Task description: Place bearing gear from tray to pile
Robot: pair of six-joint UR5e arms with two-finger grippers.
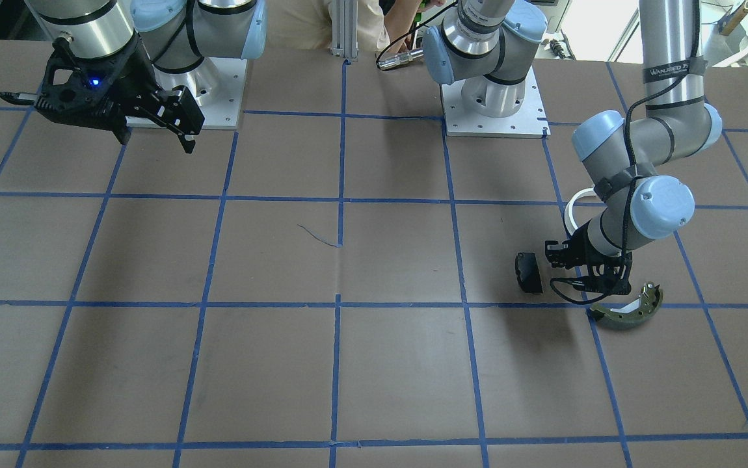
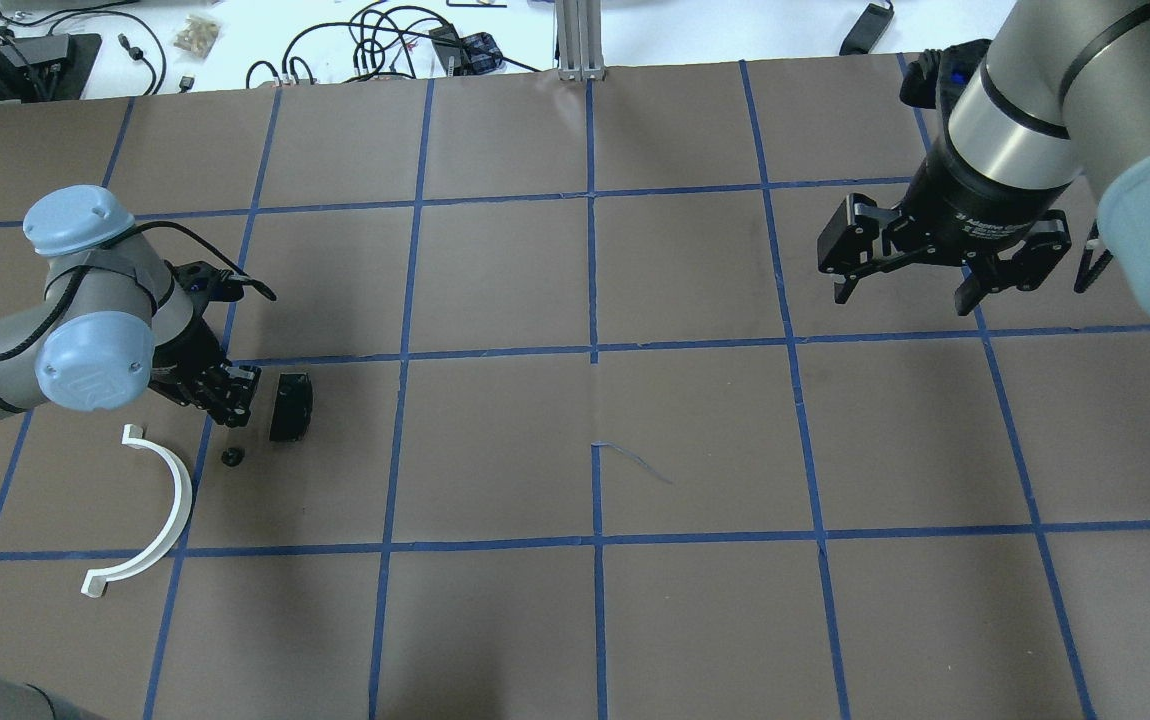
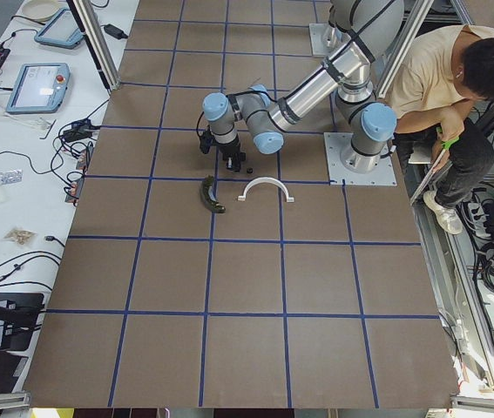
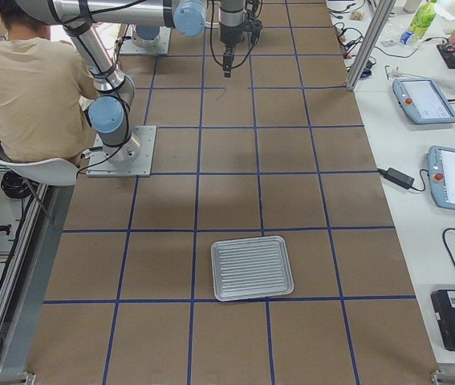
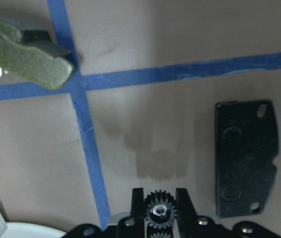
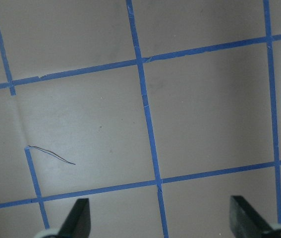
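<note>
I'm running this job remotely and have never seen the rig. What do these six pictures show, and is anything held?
Two robot arms stand at a brown table gridded with blue tape. Two pictures look down on it, one from behind the robot, one facing it; two are shot from the table's ends; two come from wrist cameras. The left gripper is low over a loose pile: a white plastic half-ring, a black pad and an olive-green brake shoe. Its wrist camera shows a small bearing gear between its fingertips; whether it is clamped or lying on the table, I cannot tell. The right gripper hangs open and empty. The ribbed metal tray, seen only from the right end, has nothing on it.
</note>
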